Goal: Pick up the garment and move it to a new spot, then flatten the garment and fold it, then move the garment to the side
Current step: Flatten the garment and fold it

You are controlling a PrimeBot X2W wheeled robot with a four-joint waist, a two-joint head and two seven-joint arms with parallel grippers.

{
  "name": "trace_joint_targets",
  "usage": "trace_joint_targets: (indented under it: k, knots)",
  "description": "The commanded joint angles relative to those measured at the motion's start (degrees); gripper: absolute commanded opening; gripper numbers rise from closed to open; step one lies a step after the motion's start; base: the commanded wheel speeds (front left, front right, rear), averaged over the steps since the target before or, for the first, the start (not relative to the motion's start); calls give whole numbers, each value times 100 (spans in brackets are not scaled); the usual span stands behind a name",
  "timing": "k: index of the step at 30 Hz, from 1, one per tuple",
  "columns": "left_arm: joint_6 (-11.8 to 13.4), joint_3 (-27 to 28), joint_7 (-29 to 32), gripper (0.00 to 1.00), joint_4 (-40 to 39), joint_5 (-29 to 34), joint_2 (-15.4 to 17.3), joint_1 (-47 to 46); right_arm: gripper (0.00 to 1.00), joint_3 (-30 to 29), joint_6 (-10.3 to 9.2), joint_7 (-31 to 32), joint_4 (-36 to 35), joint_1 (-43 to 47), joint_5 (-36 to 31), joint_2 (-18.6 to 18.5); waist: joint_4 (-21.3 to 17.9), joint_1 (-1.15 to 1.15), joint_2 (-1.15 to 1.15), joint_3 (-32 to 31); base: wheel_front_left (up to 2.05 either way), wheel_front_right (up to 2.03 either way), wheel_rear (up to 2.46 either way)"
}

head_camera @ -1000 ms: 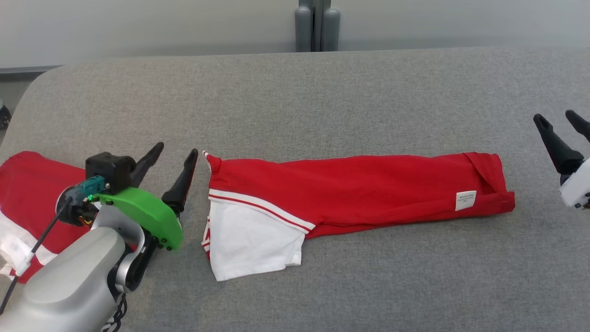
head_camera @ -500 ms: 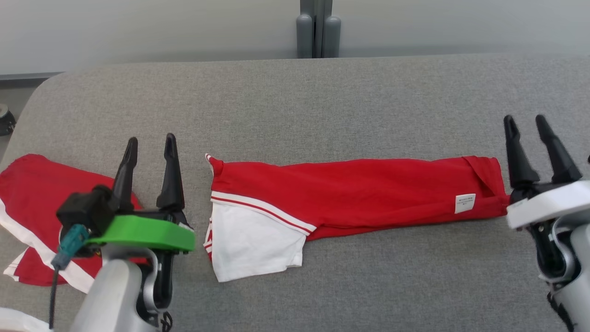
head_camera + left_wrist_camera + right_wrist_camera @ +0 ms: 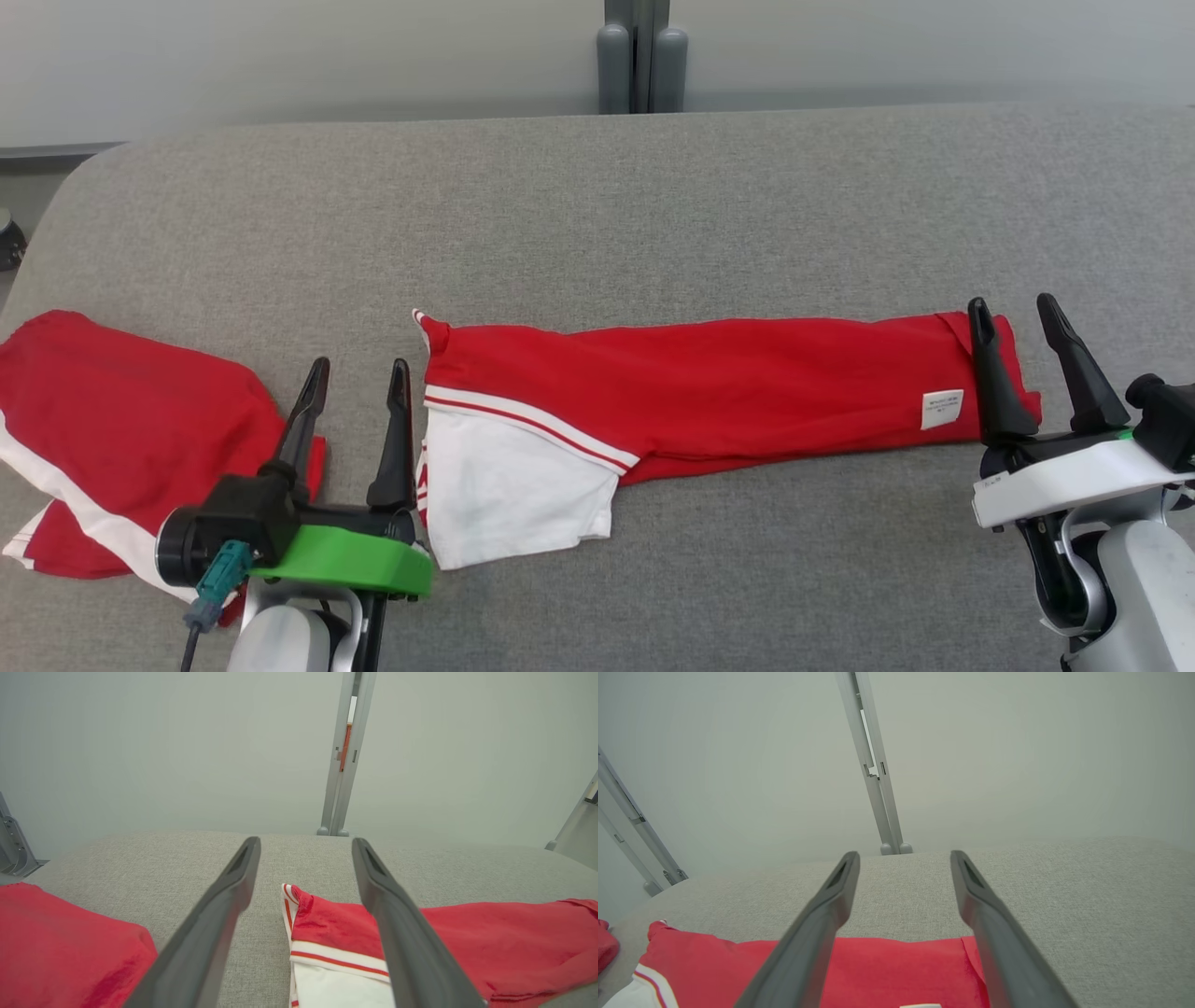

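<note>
A red garment point(image 3: 709, 387) with a white panel and white-red stripes lies folded in a long strip across the middle of the grey padded table point(image 3: 597, 205), with a small white label near its right end. My left gripper point(image 3: 359, 373) stands open just off the strip's left end, empty; the left wrist view has the garment point(image 3: 490, 942) beside and beyond its fingers. At the strip's right end my right gripper point(image 3: 1015, 313) is open over the cloth, holding nothing. Through the right wrist view the garment point(image 3: 887, 970) lies below the fingers.
A second red and white garment point(image 3: 112, 439) lies bunched at the table's left edge, also seen in the left wrist view point(image 3: 60, 947). Grey posts point(image 3: 642, 61) stand behind the table's far edge. Bare grey padding stretches behind and in front of the strip.
Both arms have drawn back toward the near edge. The left gripper turned from pointing at the strip's left end to pointing away from me; the right gripper came in over the right end.
</note>
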Motion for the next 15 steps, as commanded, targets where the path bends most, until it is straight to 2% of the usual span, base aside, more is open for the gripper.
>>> trace_joint_targets:
  k: [1,6,15]
  knots:
    - [-43,20,0,100,-6,59,-12,63,100,-24,-2,-15,12,41,-33,19,45,0,0,66,0,0,0]
    - [-113,42,0,100,35,121,-36,-131,100,-149,-2,-15,263,-155,-189,26,151,0,0,269,0,0,0]
    - [-160,-232,0,100,157,37,-37,-300,100,-965,-2,-15,1830,-720,-635,144,439,0,0,534,0,0,0]
